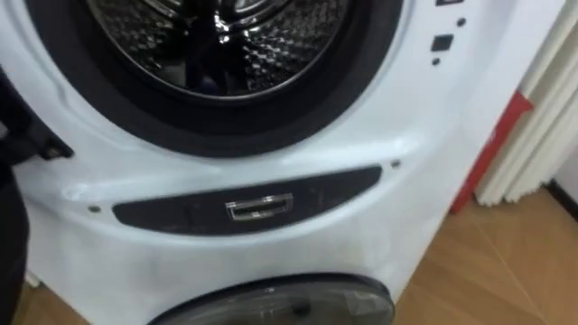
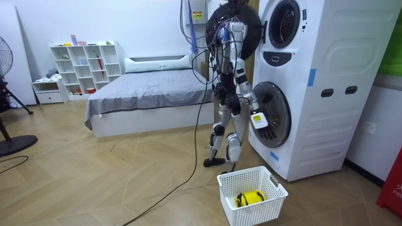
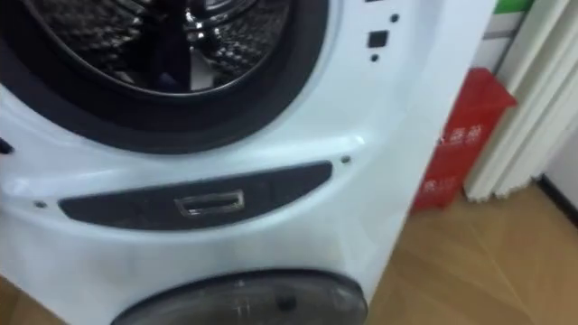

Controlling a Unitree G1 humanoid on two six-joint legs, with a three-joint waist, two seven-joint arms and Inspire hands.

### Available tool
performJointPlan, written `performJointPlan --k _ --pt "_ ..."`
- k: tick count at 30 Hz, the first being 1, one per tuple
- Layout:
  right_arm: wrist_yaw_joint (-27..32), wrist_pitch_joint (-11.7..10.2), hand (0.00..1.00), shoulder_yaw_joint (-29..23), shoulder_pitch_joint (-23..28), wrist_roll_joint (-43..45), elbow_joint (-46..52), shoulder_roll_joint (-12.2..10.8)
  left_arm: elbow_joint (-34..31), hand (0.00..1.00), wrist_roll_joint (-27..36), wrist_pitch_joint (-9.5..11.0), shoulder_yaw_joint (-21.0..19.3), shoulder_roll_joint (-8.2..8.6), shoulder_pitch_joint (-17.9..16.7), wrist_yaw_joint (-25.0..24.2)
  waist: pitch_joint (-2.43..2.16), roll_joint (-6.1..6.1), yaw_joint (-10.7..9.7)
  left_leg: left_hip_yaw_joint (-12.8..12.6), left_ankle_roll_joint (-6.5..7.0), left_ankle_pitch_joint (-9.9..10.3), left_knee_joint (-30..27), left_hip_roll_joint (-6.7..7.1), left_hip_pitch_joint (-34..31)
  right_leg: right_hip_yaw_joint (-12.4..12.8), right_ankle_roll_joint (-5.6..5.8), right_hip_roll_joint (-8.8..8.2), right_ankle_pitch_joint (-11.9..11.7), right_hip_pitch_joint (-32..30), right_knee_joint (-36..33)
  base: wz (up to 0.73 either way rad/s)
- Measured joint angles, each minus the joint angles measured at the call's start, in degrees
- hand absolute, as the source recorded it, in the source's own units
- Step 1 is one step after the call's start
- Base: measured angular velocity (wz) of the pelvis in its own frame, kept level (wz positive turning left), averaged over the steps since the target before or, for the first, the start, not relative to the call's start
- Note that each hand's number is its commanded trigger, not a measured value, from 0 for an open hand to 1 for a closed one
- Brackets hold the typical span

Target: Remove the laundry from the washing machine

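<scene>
The upper washing machine's drum (image 1: 226,45) stands open in front of me, its metal wall shining, and I cannot make out any clothes inside. Its round door (image 2: 242,25) is swung out toward the room view's left. In the room view I stand upright close to the stacked white machines (image 2: 326,81), facing them. My right hand (image 2: 259,120) hangs low in front of the lower machine's round door (image 2: 276,113), holding nothing I can see. A white laundry basket (image 2: 252,194) sits on the floor beside my feet with a yellow item (image 2: 250,198) in it.
A dark panel with a small metal badge (image 1: 257,208) runs below the drum opening. A red bin (image 3: 461,144) and a white curtain (image 3: 533,108) stand to the right of the machines. A bed (image 2: 151,94) and a white shelf (image 2: 85,66) lie behind me, on wooden floor.
</scene>
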State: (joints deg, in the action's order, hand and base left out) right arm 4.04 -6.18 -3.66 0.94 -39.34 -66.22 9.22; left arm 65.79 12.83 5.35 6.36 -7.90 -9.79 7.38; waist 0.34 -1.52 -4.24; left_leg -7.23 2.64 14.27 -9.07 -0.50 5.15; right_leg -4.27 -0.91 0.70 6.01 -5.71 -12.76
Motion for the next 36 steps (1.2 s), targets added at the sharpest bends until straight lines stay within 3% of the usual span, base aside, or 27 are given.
performJointPlan --k 5,6,14,20,25,31,34,36 --pt "-0.04 0.43 0.00 0.02 3.46 -0.08 -0.48 -0.34 0.06 0.00 -1.40 0.01 -2.43 -0.94 -0.59 0.00 0.33 0.92 0.38 1.45 0.02 0.01 -0.08 0.35 1.40 -1.46 0.31 -0.76 1.10 1.80 -0.87 0.19" --pt "-0.04 0.88 0.00 0.02 3.93 1.23 -0.73 -0.41 -0.03 0.00 -2.46 0.01 -3.71 -1.00 -1.15 0.03 0.11 1.13 0.90 1.44 0.02 0.02 -0.08 0.35 1.47 -1.50 0.29 -0.68 1.15 1.87 -0.87 -0.03" --pt "-1.55 1.31 0.00 0.15 4.51 4.51 -5.56 -1.98 -0.54 0.00 -6.98 -0.03 -9.69 -0.37 -2.18 2.26 0.09 1.67 3.16 1.88 0.05 0.05 1.36 -0.14 3.32 -1.92 0.09 0.39 0.87 3.66 0.42 0.03" --pt "-4.24 1.54 0.00 1.49 4.18 5.92 -7.29 -2.16 -0.14 0.00 -6.79 -0.20 -9.66 0.47 -2.30 2.60 0.15 1.64 3.29 2.62 -0.03 0.09 1.41 -0.51 3.55 -2.39 -0.06 0.66 0.78 4.62 1.28 0.06" --pt "-6.41 2.71 0.00 4.80 4.32 5.92 -7.58 -2.28 0.64 0.00 -6.77 -1.12 -9.66 1.11 -2.48 3.11 0.20 1.23 3.50 2.71 -0.23 0.21 1.53 -0.85 3.39 -3.64 -0.40 0.85 0.47 4.90 2.19 0.01" --pt "-9.12 3.87 0.00 4.92 4.63 7.19 -9.36 -2.24 0.86 0.00 -5.93 -2.11 -10.97 1.74 -2.48 3.15 0.05 1.20 4.13 3.17 -0.66 0.46 0.99 -1.41 3.58 -4.49 -0.80 1.13 0.83 5.48 1.99 0.06" --pt "-10.64 5.01 0.00 4.79 4.66 8.47 -9.57 -2.25 0.73 0.00 -6.16 -2.51 -12.48 1.53 -2.60 2.78 0.08 2.12 4.89 2.69 -2.32 1.46 -4.31 -1.95 1.61 -4.35 -1.65 1.51 1.32 6.01 1.69 0.04" --pt "-11.29 5.81 0.00 4.57 4.48 10.66 -9.21 -2.09 -0.03 0.00 -6.18 -2.94 -13.08 1.34 -2.34 1.82 0.14 2.62 5.39 2.94 -4.11 2.54 -13.31 -2.85 -2.61 -4.40 -2.71 1.87 1.67 5.71 1.10 0.02"
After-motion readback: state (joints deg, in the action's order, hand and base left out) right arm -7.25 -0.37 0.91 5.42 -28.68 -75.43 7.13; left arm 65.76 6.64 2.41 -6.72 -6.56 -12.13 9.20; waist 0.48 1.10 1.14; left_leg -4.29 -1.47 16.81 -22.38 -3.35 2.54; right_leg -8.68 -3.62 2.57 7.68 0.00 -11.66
